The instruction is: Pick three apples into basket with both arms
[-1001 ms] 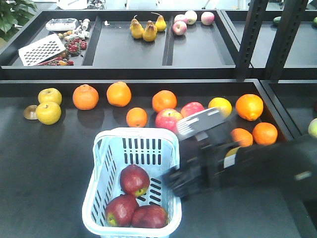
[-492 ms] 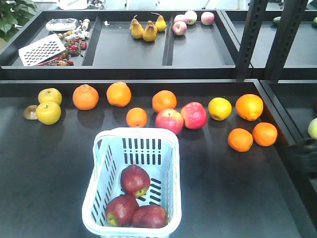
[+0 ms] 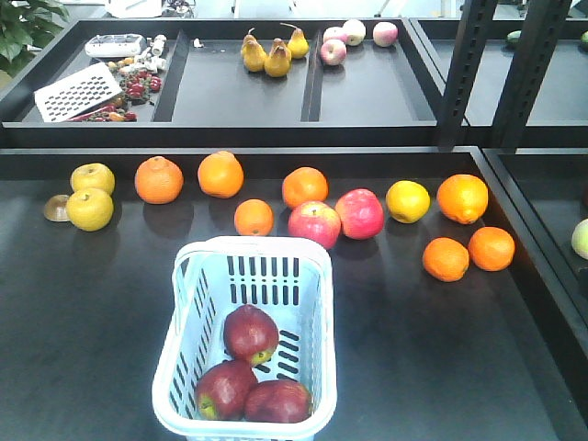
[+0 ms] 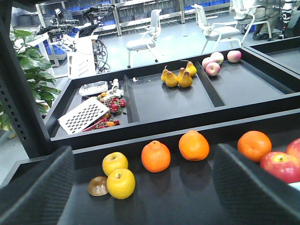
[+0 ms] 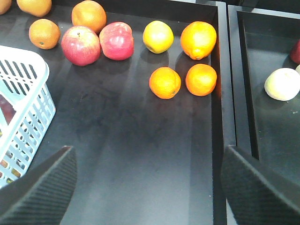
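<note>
Three dark maroon apples (image 3: 250,333) (image 3: 223,390) (image 3: 277,401) lie together in the near end of the pale blue basket (image 3: 188,276), which stands at the front centre of the black table. Neither arm shows in the front view. In the left wrist view my left gripper (image 4: 145,187) is open and holds nothing, looking over the yellow fruit and oranges at the table's left. My right gripper (image 5: 147,187) is also open and holds nothing, above bare table to the right of the basket (image 5: 26,112).
A row of oranges (image 3: 221,174), two pink-red apples (image 3: 314,223) and yellow apples (image 3: 90,209) runs behind the basket. Two more oranges (image 3: 446,258) lie at the right. Back trays hold pears (image 3: 277,58) and a grater (image 3: 77,91). Black posts (image 3: 464,73) rise at the right.
The right arm, which hung beside the basket's right side a second ago, has drawn back to the right and left the front view. The apples and basket have not moved.
</note>
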Robot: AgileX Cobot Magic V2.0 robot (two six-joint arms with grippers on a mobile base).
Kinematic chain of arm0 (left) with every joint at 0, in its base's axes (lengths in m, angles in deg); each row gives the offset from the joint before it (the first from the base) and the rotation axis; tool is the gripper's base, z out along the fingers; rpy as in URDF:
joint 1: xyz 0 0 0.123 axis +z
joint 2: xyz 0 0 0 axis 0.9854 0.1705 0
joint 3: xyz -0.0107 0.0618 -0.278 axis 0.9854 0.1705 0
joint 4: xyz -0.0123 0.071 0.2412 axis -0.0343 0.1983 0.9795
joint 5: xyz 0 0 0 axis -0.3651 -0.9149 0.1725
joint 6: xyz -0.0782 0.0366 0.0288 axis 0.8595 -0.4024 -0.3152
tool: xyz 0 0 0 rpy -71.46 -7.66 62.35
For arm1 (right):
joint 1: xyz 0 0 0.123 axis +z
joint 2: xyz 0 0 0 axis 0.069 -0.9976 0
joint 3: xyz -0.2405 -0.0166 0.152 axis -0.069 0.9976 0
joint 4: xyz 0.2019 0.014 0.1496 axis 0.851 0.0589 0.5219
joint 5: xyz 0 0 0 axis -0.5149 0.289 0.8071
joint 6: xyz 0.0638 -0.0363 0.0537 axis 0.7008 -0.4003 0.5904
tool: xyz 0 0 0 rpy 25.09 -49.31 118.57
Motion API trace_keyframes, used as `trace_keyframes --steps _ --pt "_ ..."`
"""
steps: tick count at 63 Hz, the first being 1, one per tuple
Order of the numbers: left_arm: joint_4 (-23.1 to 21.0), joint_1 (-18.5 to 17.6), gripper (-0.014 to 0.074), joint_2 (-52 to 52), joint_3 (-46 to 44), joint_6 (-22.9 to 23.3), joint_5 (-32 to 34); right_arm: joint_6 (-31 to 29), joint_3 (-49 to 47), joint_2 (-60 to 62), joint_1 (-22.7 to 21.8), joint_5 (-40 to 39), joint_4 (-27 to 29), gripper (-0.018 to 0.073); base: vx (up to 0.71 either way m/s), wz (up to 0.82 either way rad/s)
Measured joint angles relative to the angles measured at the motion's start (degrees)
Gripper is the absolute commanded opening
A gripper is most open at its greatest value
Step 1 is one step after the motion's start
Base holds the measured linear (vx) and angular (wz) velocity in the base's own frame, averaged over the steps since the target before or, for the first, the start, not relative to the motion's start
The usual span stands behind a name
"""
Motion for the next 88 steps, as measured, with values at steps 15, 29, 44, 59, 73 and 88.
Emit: trace_keyframes --steps 15,29,44,59,73,88 --pt "0.0 0.0 0.0572 0.0 0.0 0.0 0.0 0.0 0.0 0.0 0.0 0.2 -0.1 0.0592 0.0 0.0" --pt "0.0 0.0 0.0431 0.0 0.0 0.0 0.0 0.0 0.0 0.0 0.0 0.4 -0.8 0.043 0.0 0.0" --pt "0.0 0.0 0.0004 0.0 0.0 0.0 0.0 0.0 0.0 0.0 0.0 0.3 -1.2 -0.0003 0.0 0.0" --pt "0.0 0.0 -0.0008 0.0 0.0 0.0 0.0 0.0 0.0 0.0 0.0 -0.1 -1.2 -0.0008 0.0 0.0" --pt "0.0 0.0 -0.0008 0.0 0.0 0.0 0.0 0.0 0.0 0.0 0.0 -0.1 -1.2 -0.0008 0.0 0.0" --pt "0.0 0.0 -0.0007 0.0 0.0 0.0 0.0 0.0 0.0 0.0 0.0 -0.1 -1.2 -0.0008 0.0 0.0"
